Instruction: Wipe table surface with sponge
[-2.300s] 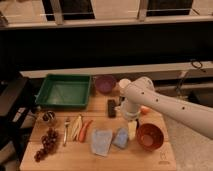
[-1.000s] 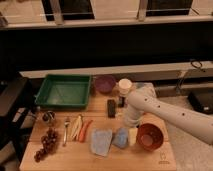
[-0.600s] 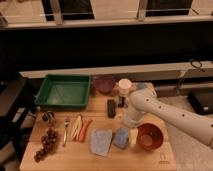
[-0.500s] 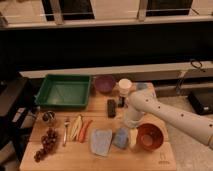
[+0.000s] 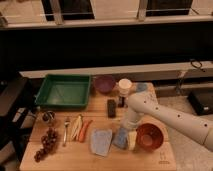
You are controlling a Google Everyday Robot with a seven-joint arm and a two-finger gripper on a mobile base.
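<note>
Now claw (image 5: 126, 136) apart, down at sponge (image 5: 120, 141) near desk (image 5: 70, 160) front edge; sponge long axis roughly front-to-back.

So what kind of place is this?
Likely a staged kitchen-style test area: a wooden table holding a green tray, an orange bowl and grapes, with a robot arm's tool low at the blue sponge.

**No readable text in frame**

No legible words, labels or numbers are showing anywhere. A small dark mark (image 5: 162, 158) is sitting on the table surface (image 5: 125, 161) at lower right, too small to read. The gripper (image 5: 128, 134) is hanging, jaws apart, at the sponge (image 5: 120, 140), lower centre-right.
</note>
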